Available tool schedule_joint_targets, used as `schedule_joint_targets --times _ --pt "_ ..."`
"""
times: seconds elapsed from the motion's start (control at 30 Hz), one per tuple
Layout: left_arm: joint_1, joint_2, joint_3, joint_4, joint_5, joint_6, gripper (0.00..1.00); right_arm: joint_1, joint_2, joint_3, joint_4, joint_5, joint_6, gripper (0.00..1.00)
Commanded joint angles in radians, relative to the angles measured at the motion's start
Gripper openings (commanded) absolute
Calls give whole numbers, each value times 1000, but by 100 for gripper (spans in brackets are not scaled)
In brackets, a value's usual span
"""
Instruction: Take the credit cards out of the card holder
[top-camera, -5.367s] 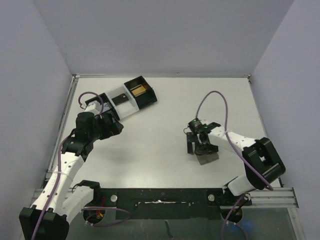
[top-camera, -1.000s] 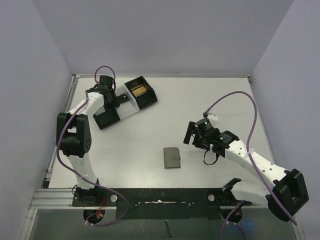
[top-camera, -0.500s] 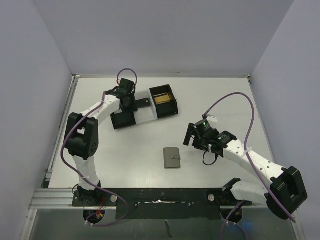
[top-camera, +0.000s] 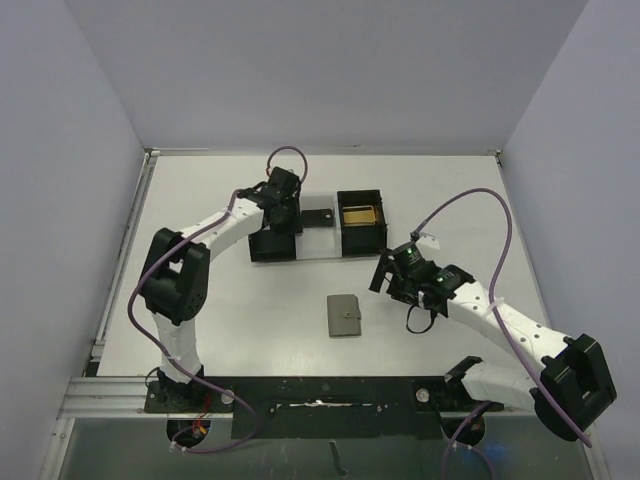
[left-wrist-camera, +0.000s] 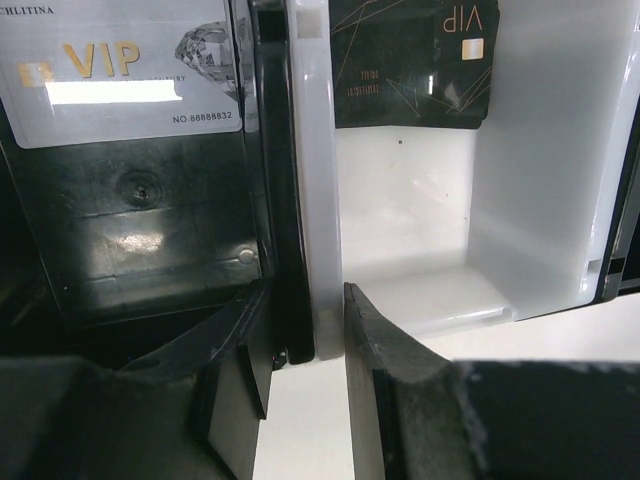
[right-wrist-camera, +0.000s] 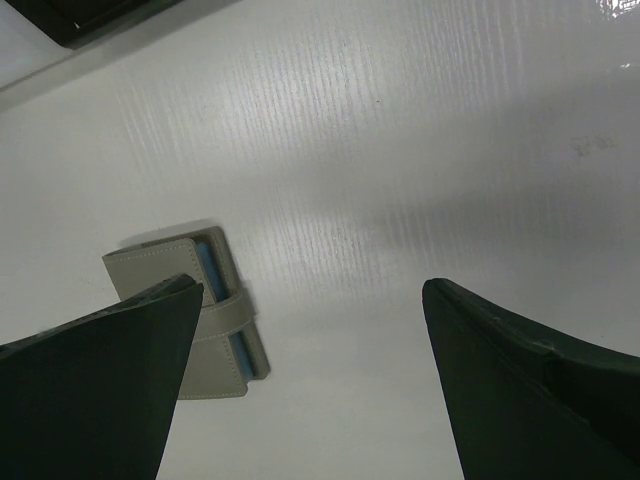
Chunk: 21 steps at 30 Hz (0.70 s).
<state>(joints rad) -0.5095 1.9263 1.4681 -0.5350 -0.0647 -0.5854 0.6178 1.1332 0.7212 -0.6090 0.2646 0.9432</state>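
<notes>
Left of the right gripper (right-wrist-camera: 310, 290), toward the bases, card holder (top-camera: 344, 315) shut, long axis near-far; right jaws wide, empty; left gripper (left-wrist-camera: 305, 345) pinches tray (top-camera: 272, 258) wall

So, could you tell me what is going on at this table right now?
The left fingers are pinched on a divider wall of the tray, which has a silver VIP card and a black card in neighbouring compartments. The card holder lies closed on the table, untouched. The right fingers stand wide open beside it, to its right in the overhead view, gripping nothing. No card is being pulled from the holder at this moment.
</notes>
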Motion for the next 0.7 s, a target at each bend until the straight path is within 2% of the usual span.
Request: schedule_joint_targets --times 0.0,0.17,0.3,0.57,0.67 --pt "-32 -18 -9 41 63 -37 25 2 -36 -11 14 46 28 98" --pt "-44 -36 -9 45 59 -53 29 2 -39 -19 45 18 16 98" --pt "-44 -69 -15 53 67 -64 34 3 -57 -55 137 -48 -20 98" --pt "-42 -183 -34 80 51 -59 52 6 -20 -39 218 -190 -108 98" --pt "-45 -267 -87 121 38 -62 62 14 2 -32 242 -222 -118 99"
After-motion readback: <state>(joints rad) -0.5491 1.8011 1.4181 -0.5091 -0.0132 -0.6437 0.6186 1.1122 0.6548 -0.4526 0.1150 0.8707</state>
